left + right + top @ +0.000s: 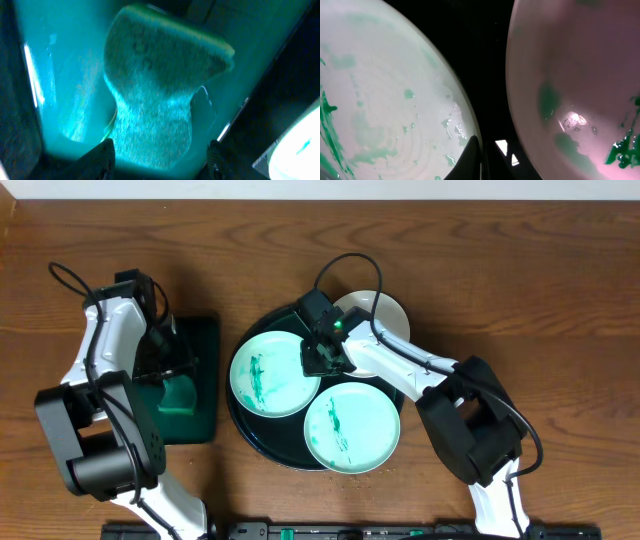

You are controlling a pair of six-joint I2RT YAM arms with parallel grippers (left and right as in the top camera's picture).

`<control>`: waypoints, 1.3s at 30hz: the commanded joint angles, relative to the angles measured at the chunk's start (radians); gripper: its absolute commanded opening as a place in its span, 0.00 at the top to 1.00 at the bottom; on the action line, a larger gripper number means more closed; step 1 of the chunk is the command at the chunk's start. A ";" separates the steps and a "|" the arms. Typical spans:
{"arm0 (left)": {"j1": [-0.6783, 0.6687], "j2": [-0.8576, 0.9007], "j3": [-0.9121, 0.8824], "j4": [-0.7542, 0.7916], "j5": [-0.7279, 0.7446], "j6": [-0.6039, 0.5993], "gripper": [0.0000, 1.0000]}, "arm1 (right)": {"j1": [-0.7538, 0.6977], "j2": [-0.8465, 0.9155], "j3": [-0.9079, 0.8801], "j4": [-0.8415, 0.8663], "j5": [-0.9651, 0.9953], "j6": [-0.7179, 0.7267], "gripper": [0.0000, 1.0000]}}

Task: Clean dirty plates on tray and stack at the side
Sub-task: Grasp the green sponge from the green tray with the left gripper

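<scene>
The large round dark tray (262, 442) holds three white plates with teal smears: a left plate (268, 375), a front plate (351, 427) and a back plate (380, 320) partly under my right arm. My right gripper (322, 360) sits at the left plate's right rim. In the right wrist view it (481, 162) is closed on that rim, with the left plate (385, 100) to one side and the back plate (580, 75) to the other. My left gripper (172, 370) is open and straddles a green sponge (155, 85).
The sponge (178, 395) lies in a small rectangular dark-green tray (205, 340), left of the round tray. The left plate's edge shows at the lower right of the left wrist view (300, 145). Bare wooden table (560, 290) lies to the right and behind.
</scene>
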 commanded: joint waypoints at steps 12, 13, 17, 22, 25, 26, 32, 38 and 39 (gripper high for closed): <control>0.042 0.032 -0.149 0.174 0.018 0.055 0.56 | 0.006 0.035 0.013 0.010 0.004 -0.030 0.99; 0.041 0.032 -0.153 0.180 0.018 0.055 0.62 | 0.006 0.034 0.013 0.010 0.004 -0.030 0.99; 0.041 0.032 -0.154 0.185 0.018 0.055 0.88 | 0.006 0.035 0.013 0.010 0.004 -0.030 0.99; 0.041 0.021 -0.151 0.180 0.050 0.050 0.93 | 0.006 0.035 0.013 0.011 0.004 -0.030 0.99; 0.041 -0.008 -0.130 0.161 0.098 0.030 0.93 | 0.006 0.034 0.013 0.011 0.004 -0.030 0.99; 0.041 -0.020 -0.120 0.151 0.098 0.011 0.93 | 0.006 0.034 0.013 0.011 0.003 -0.030 0.99; 0.041 -0.150 -0.077 0.076 0.100 -0.054 0.93 | 0.006 0.034 0.013 0.010 -0.005 -0.030 0.99; 0.041 -0.285 -0.077 0.034 0.099 -0.059 0.93 | -0.011 0.034 0.013 0.010 -0.075 -0.075 0.99; 0.041 -0.296 -0.077 0.029 0.098 -0.059 0.93 | -0.014 0.034 0.013 0.008 -0.085 -0.079 0.99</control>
